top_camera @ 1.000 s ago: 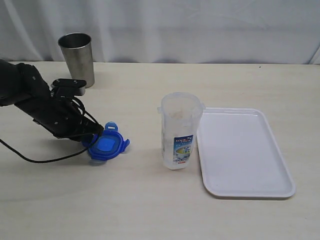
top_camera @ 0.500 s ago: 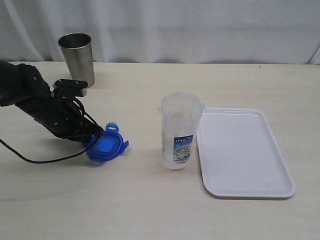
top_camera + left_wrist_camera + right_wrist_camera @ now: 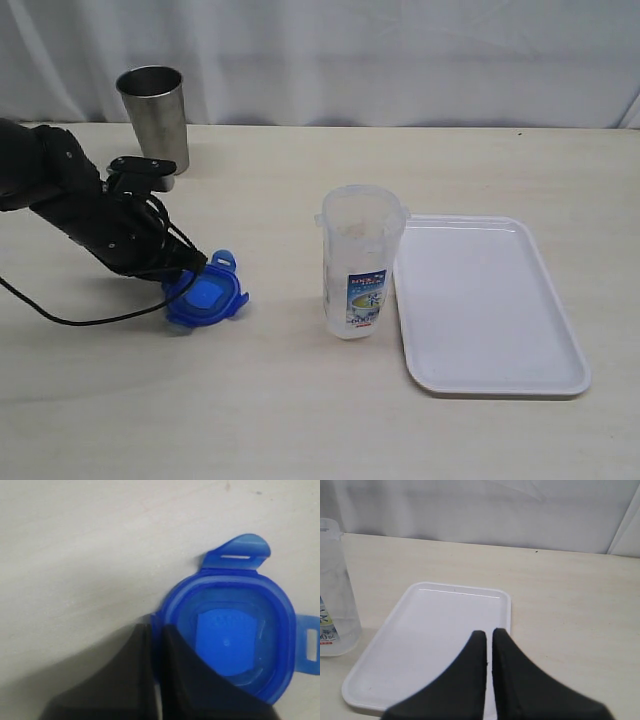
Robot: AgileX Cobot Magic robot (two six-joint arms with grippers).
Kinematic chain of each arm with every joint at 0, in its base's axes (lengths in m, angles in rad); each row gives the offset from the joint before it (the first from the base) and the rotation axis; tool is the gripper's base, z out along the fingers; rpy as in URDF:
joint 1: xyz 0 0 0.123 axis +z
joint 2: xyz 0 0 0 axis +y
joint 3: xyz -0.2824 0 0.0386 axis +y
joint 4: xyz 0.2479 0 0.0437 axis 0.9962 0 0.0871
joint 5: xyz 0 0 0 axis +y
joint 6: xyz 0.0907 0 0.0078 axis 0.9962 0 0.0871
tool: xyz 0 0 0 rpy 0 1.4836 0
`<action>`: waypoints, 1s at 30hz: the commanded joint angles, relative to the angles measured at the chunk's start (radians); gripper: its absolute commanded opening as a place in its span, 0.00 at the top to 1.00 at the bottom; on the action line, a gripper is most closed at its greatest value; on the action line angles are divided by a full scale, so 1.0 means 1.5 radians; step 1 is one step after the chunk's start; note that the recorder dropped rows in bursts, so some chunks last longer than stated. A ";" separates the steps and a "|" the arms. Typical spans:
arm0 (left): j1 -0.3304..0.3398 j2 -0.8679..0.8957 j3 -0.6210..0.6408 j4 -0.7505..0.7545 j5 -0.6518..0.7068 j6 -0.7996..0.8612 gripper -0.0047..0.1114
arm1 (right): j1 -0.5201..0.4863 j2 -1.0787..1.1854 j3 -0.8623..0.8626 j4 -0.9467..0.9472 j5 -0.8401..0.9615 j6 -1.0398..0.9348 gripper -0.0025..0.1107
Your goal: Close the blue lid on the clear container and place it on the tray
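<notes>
The left gripper [image 3: 157, 632] pinches the blue lid [image 3: 207, 297] by its rim, jaws nearly touching, well left of the clear container [image 3: 358, 262] in the exterior view. The tray [image 3: 500, 310] lies just beside the container on its right; the right gripper [image 3: 489, 634], jaws closed, hangs on that side.

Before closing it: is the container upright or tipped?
Upright: the container stands on its base beside the tray, open mouth up.
</notes>
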 commanded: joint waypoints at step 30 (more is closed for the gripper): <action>-0.190 -0.200 -0.109 0.119 -0.191 0.124 0.96 | -0.002 -0.004 0.001 0.001 -0.006 -0.004 0.94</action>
